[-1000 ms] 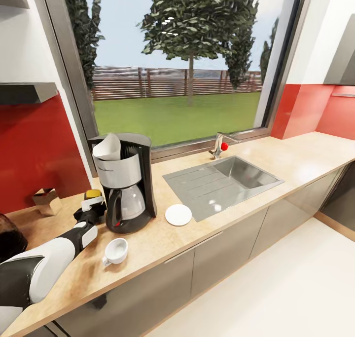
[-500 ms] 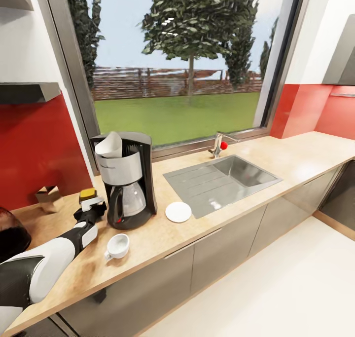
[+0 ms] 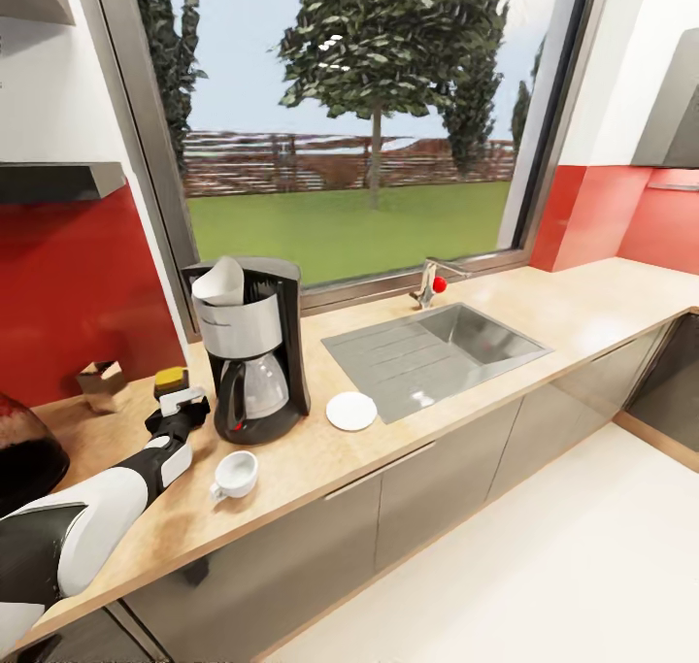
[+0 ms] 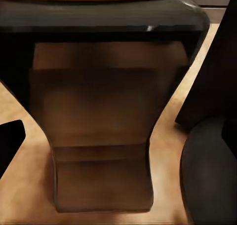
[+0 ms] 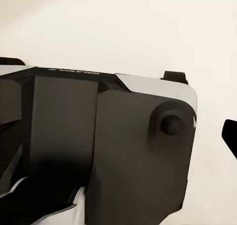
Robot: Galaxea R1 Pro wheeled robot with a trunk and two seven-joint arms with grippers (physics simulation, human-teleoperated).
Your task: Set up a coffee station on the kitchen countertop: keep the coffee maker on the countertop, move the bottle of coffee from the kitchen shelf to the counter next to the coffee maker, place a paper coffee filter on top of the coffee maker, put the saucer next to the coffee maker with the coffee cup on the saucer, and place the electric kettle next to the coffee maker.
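Wooden table (image 3: 582, 323) carries the coffee maker (image 3: 254, 352) near its back edge in the head view, a white paper filter (image 3: 219, 282) standing upright on top. The saucer (image 3: 351, 411) lies beside it toward the sink (image 3: 437, 357); the coffee cup (image 3: 235, 474) sits apart near the front edge, handle toward that edge. The left gripper (image 3: 178, 406) is at the yellow-capped coffee bottle (image 3: 172, 381), jaws partly hidden.

The left wrist view shows the upright brown bottle (image 4: 103, 121) close up, blurred; whether the jaws grip it cannot be told.

The right wrist view shows dark robot housing (image 5: 98, 151); jaw state cannot be told.
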